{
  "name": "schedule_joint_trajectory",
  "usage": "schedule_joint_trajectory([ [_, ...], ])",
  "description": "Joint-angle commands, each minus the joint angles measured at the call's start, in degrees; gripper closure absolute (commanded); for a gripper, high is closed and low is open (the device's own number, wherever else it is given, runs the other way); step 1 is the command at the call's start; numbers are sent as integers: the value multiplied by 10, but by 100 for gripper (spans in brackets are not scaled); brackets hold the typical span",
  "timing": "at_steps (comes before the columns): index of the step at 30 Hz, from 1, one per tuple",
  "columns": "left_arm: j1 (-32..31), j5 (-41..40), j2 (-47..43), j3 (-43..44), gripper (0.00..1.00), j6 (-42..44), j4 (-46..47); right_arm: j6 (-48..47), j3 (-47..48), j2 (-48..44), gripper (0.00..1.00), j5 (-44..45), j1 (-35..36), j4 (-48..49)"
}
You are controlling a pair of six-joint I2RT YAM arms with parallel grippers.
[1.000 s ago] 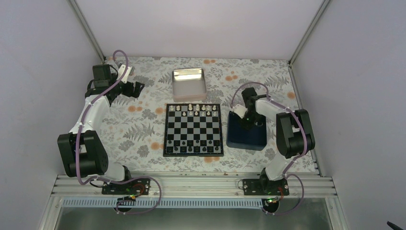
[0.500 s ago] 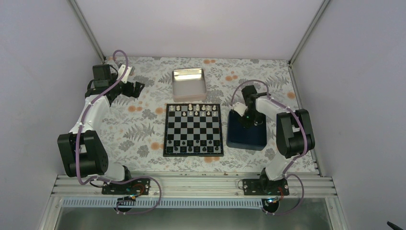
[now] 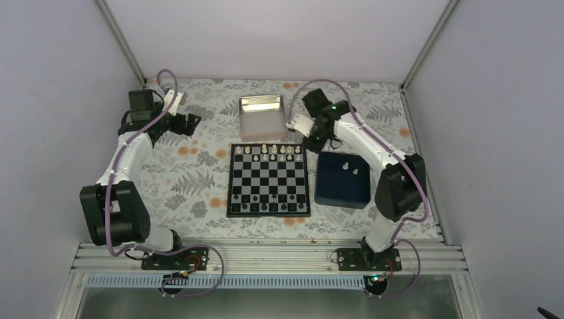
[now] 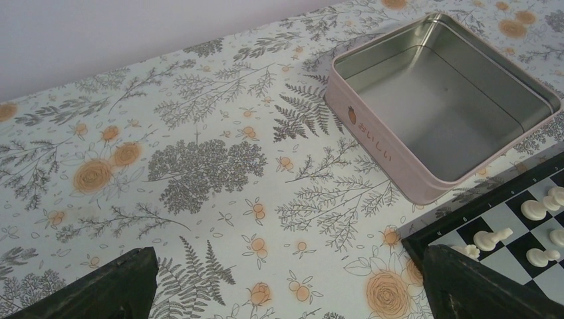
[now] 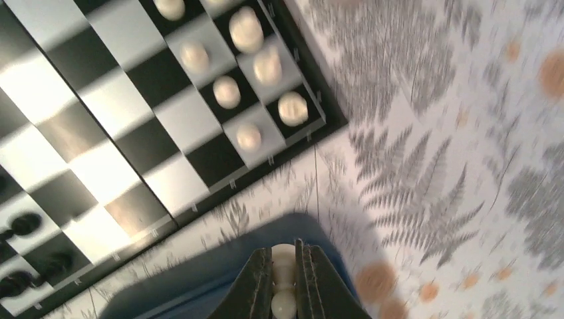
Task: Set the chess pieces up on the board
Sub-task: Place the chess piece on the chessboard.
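Flat black-and-white chequered chessboard (image 3: 268,183) sits mid-table, with the dark blue square tray (image 3: 336,189) right beside it and two cream pieces (image 3: 350,167) in there. The right gripper (image 5: 284,252) is clamped on one tiny cream chess piece (image 5: 283,300), hanging just off the board's far right corner. The left gripper (image 3: 189,123) is wide apart, far left. I'd drop dead vertical onto a free back-row square, since the standing cream neighbours (image 3: 273,151) are packed tight. Only let go once the base sits flat.

The left arm (image 3: 126,153) is bent toward the far left, the left gripper (image 4: 299,292) tilted low with jaws spread wide; the right arm (image 3: 366,139) reaches forward and inward, the right gripper (image 5: 284,254) pointing down, pinched on a white piece (image 5: 282,279).
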Motion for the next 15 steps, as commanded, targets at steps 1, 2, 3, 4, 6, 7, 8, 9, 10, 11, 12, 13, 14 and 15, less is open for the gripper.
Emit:
schedule_joint_trajectory([
  [1, 5, 11, -1, 7, 1, -1, 1, -8, 101, 73, 95, -4, 50, -56],
  [2, 5, 9, -1, 7, 1, -2, 0, -10, 127, 91, 95, -5, 63, -62],
  [3, 5, 8, 0, 8, 1, -2, 0, -12, 153, 110, 94, -8, 74, -65],
  [4, 5, 7, 0, 8, 1, -2, 0, -15, 180, 129, 94, -13, 85, -69],
  [6, 5, 6, -1, 8, 2, -2, 0, -23, 231, 168, 93, -27, 105, -72],
  [7, 5, 7, -2, 8, 1, -2, 1, -27, 254, 188, 94, -33, 114, -72],
  [8, 5, 8, -2, 7, 2, -2, 1, -29, 286, 209, 93, -36, 122, -72],
  [9, 5, 8, -2, 7, 1, -2, 2, -32, 311, 231, 94, -40, 130, -74],
  [10, 5, 8, -2, 7, 1, -2, 2, -36, 335, 251, 94, -43, 138, -78],
  [11, 5, 8, -2, 6, 1, -2, 2, -39, 354, 268, 94, -46, 145, -80],
  [12, 5, 6, -3, 6, 1, -2, 3, -40, 372, 284, 94, -46, 154, -80],
  [13, 5, 6, -4, 6, 1, -2, 3, -41, 389, 300, 94, -46, 161, -81],
  [14, 5, 6, -4, 6, 1, -1, 3, -43, 403, 313, 93, -46, 168, -83],
  [15, 5, 6, -5, 6, 1, -1, 4, -45, 413, 325, 93, -46, 175, -82],
])
